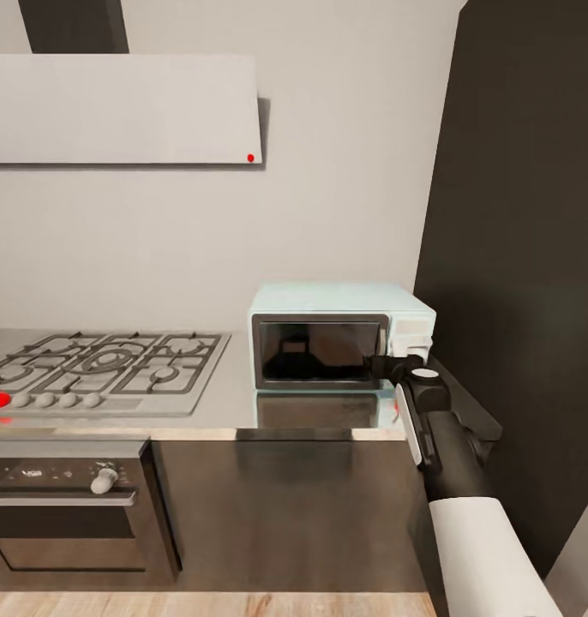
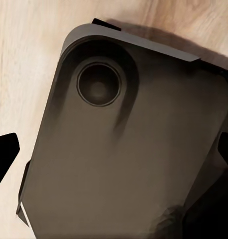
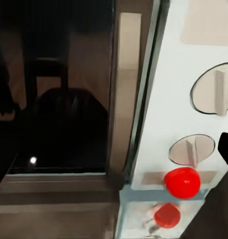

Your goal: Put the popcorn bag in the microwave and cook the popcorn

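The pale mint-blue microwave [image 1: 337, 338] stands on the grey countertop [image 1: 234, 403] with its dark glass door shut. My right gripper [image 1: 387, 367] is at the door's right edge, close to the control panel. In the right wrist view the microwave [image 3: 163, 99] is very near, with two white knobs [image 3: 213, 92] and a round red light [image 3: 182, 182]; one dark finger [image 3: 227, 149] shows beside the lower knob, and the gripper looks open. My left gripper [image 2: 114, 149] hangs open over my own dark base. The popcorn bag and popcorn are out of view.
A steel gas hob [image 1: 105, 364] lies left of the microwave, above a steel oven [image 1: 67, 506]. A grey hood [image 1: 123, 107] hangs on the wall. A tall dark cabinet [image 1: 517, 257] stands right beside the microwave. Wooden floor [image 2: 24, 59] shows below.
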You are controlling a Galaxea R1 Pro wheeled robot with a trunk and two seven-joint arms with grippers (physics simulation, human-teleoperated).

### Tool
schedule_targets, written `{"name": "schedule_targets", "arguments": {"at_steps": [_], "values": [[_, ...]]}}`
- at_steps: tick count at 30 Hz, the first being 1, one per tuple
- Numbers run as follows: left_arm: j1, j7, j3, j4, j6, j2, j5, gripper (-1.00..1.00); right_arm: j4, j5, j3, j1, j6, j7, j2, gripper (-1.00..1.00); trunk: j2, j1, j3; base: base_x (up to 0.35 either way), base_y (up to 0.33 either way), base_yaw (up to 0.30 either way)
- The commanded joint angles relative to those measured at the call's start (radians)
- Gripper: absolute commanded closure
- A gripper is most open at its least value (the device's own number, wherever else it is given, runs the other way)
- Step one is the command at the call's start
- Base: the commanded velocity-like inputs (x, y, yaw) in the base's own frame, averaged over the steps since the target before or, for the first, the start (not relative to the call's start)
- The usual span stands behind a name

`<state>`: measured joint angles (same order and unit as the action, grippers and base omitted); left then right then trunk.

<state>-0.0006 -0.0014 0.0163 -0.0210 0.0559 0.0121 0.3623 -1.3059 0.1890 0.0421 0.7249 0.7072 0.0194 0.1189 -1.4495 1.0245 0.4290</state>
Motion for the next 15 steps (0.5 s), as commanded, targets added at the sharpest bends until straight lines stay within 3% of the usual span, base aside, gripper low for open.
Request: {"name": "schedule_targets", "arguments": {"at_steps": [1,15], "values": [[0.000,0.000,0.002,0.000,0.002,0.000,0.006,-1.00,-0.001,0.004,0.001,0.001,0.005,0.000,0.001,-1.00,-0.001,0.001,0.001,0.270,0.000,0.000],[0.000,0.000,0.004,0.000,0.004,-0.001,0.007,-1.00,-0.001,0.006,-0.002,0.001,0.003,0.002,0.000,-1.00,-0.001,0.001,0.001,0.097,-0.021,0.000]]}}
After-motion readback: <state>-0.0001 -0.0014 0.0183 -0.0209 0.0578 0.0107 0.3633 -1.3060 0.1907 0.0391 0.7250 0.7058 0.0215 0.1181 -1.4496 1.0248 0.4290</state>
